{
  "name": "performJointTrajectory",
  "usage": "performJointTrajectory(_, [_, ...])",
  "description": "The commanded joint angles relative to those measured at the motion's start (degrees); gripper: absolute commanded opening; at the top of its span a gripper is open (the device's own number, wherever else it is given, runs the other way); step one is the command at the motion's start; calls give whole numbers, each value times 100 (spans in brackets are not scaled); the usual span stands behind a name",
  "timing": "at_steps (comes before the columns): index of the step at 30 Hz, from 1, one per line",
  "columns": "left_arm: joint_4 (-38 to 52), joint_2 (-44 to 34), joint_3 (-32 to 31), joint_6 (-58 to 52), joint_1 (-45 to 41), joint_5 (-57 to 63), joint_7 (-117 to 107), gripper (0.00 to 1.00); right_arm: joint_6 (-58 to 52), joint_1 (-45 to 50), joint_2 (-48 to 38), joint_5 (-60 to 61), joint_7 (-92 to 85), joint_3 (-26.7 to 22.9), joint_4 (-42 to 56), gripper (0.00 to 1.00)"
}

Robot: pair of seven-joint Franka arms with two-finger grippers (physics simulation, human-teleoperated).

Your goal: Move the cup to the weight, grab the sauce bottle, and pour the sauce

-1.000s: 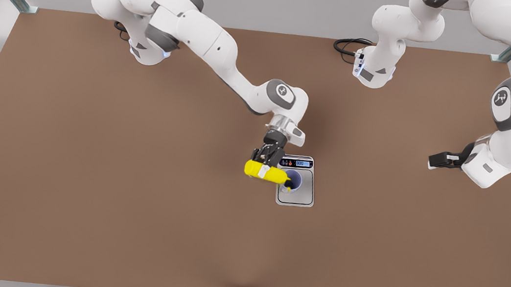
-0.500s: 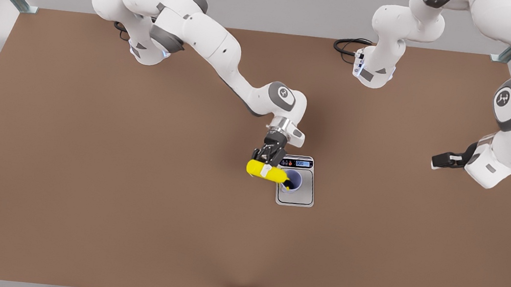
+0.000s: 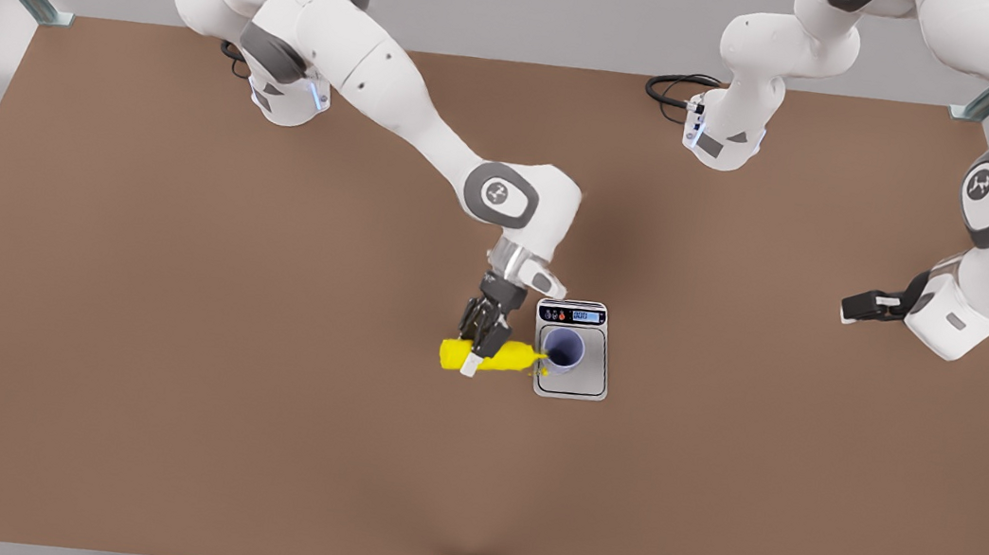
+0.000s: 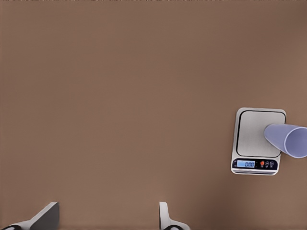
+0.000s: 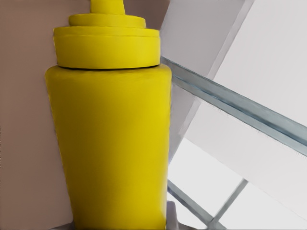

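The right gripper (image 3: 479, 349) holds the yellow bottle (image 3: 489, 357) on its side, nozzle by the blue cup (image 3: 563, 349) on the scale (image 3: 576, 350). The left gripper (image 3: 863, 307) waits far off, fingers wide apart.

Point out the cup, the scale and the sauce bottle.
cup (image 3: 565, 348): front view, on its open mouth.
scale (image 3: 593, 381): front view, on bare plate beside the cup.
sauce bottle (image 3: 509, 357): front view, on its yellow body near the nozzle end.

Bright, even, diffuse light; faint soft shadows on the brown table (image 3: 164, 320); no glare.
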Motion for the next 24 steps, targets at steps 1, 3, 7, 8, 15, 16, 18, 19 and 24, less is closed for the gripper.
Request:
performJointTrajectory(1, [9, 21, 0, 0, -1, -8, -22, 100, 116, -56, -36, 90, -93, -1, -8, 54])
performJointTrajectory(3, [-18, -40, 0, 0, -1, 19, -4, 100, 678, -477, -151, 705, -647, 8, -44, 54])
performJointTrajectory(7, [-35, -40, -9, 0, 8, 27, -31, 100, 1347, -1303, -212, 2919, -2650, 8, -61, 54])
performJointTrajectory(8, [-44, -40, -8, 0, -1, 27, -40, 100, 1373, -1515, -204, 3526, -3178, 8, -61, 54])
performJointTrajectory(15, [-35, -49, -9, -18, -1, 19, -48, 100, 1707, -2692, -133, 6647, -6087, 8, -255, 54])
performJointTrajectory(16, [-44, -40, -9, -18, -1, 19, -48, 100, 1707, -2807, -133, 7015, -6404, 8, -316, 54])
performJointTrajectory(18, [-44, -32, -9, 0, -1, 19, -22, 100, 1707, -3009, -107, 7938, -7317, 8, -386, 54])
performJointTrajectory(19, [-70, -49, -9, 43, -1, 27, -31, 100, 1690, -3140, -107, 8412, -7782, -1, -457, 54])
performJointTrajectory(24, [-343, -348, -8, 228, 16, 19, -48, 100, 1180, -3984, 33, 11103, -9674, -1, -1072, 54])
